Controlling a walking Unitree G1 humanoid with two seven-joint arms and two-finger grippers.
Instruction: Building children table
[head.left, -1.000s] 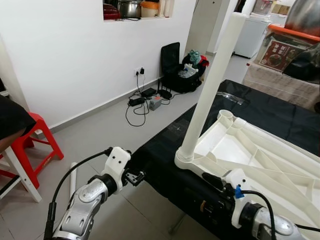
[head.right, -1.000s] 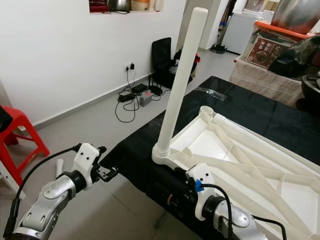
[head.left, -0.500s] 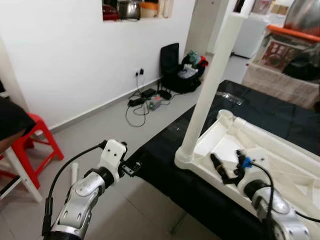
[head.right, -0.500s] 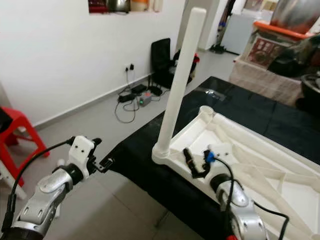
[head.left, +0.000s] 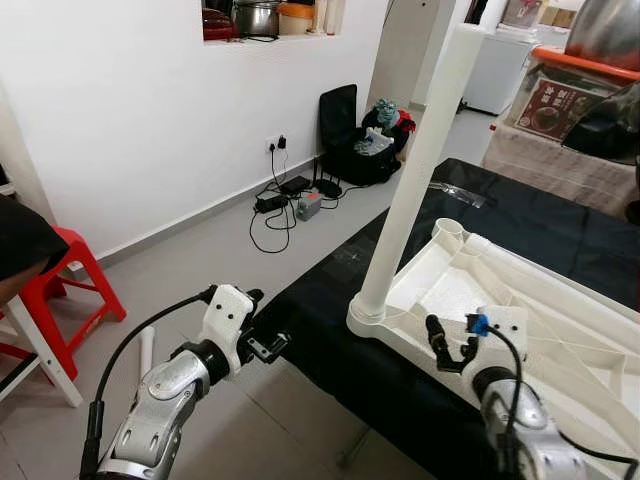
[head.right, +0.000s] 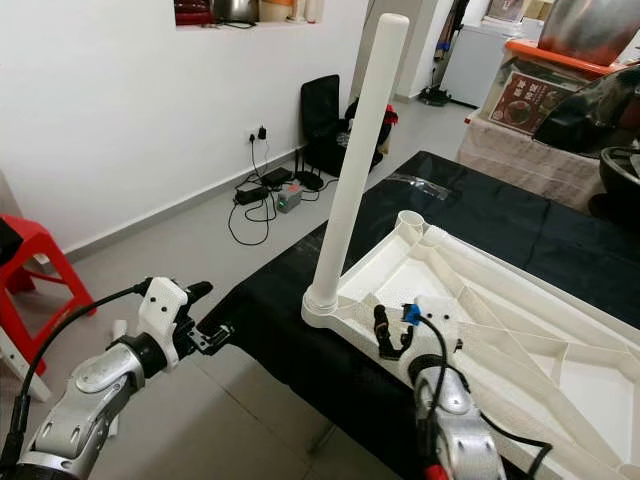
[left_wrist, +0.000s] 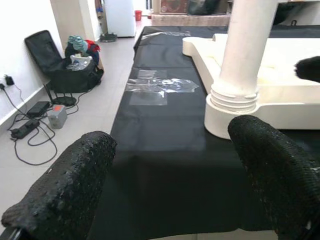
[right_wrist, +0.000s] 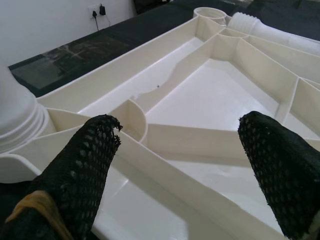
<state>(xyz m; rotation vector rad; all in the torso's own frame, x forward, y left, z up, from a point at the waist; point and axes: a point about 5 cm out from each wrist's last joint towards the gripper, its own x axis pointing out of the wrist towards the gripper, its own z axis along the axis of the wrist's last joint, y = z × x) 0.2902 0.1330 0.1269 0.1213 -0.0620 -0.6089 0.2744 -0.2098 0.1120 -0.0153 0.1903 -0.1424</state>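
One white plastic table top lies upside down on the black-covered worktop, ribs facing up, with a single white leg standing upright in its near-left corner socket. No legible writing is visible; an open black bag against the wall holds bundled items that cannot be identified. The right gripper hovers over the ribbed underside just beside the leg's base, fingers spread wide and holding nothing, while the left gripper hangs off the worktop's near edge, likewise spread wide and holding nothing.
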